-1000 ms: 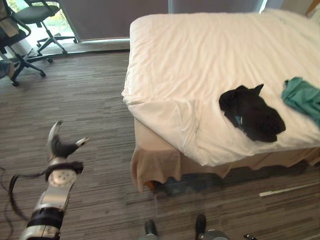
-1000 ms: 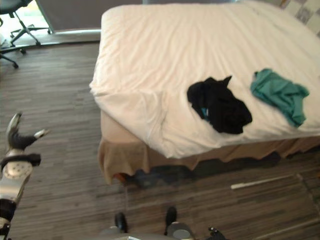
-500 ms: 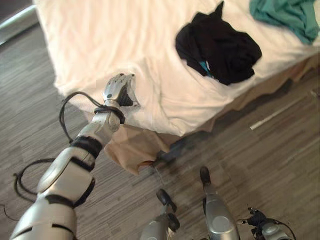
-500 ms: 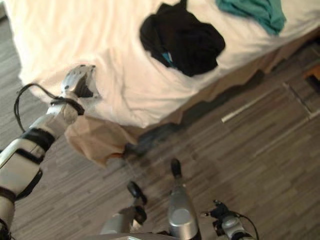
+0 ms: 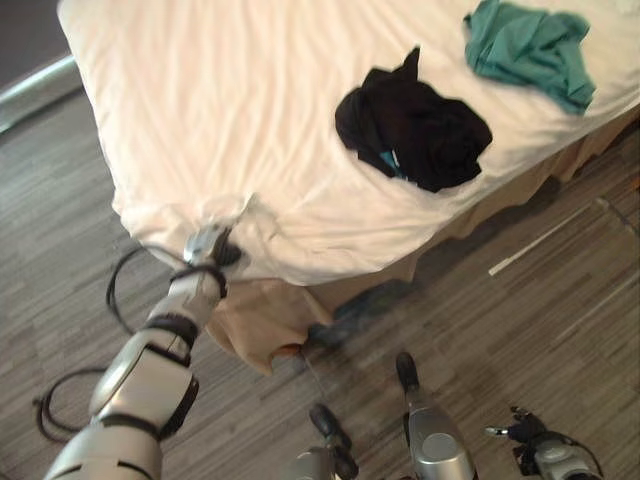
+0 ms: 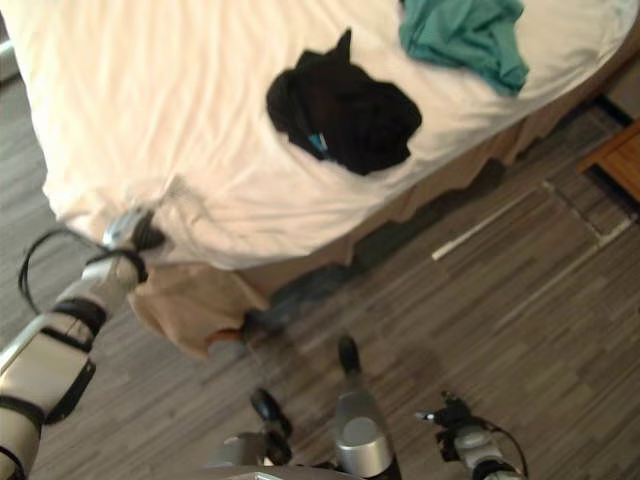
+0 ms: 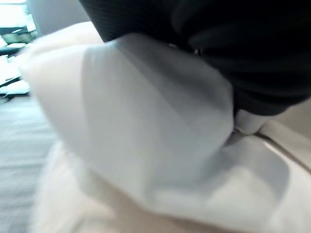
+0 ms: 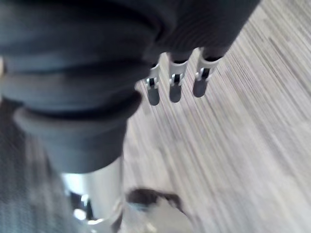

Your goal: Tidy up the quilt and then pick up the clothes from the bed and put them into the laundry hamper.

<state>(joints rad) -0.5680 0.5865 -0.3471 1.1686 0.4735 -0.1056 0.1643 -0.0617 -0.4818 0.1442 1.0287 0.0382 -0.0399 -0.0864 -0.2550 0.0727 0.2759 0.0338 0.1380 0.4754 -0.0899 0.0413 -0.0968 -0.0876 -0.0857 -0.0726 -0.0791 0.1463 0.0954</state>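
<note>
A cream quilt (image 5: 230, 100) covers the bed, and its near corner is puckered into folds around my left hand (image 5: 205, 243). That hand sits at the bed's corner edge, and in the left wrist view bunched white cloth (image 7: 146, 131) is drawn tight against it. A black garment (image 5: 415, 125) lies crumpled near the bed's front edge. A teal garment (image 5: 525, 45) lies farther along to the right. My right hand (image 5: 545, 455) hangs low over the floor with its fingers (image 8: 174, 90) relaxed and nothing in them.
A tan bed skirt (image 5: 250, 320) hangs below the quilt at the corner. A thin white strip (image 5: 540, 240) lies on the wood-look floor by the bed. A wooden furniture corner (image 6: 620, 155) stands at the right. A pale window rail (image 5: 35, 80) runs along the back left.
The camera has shifted. My left hand has slid from on top of the quilt's corner down to its edge, and the cloth there is now gathered around it.
</note>
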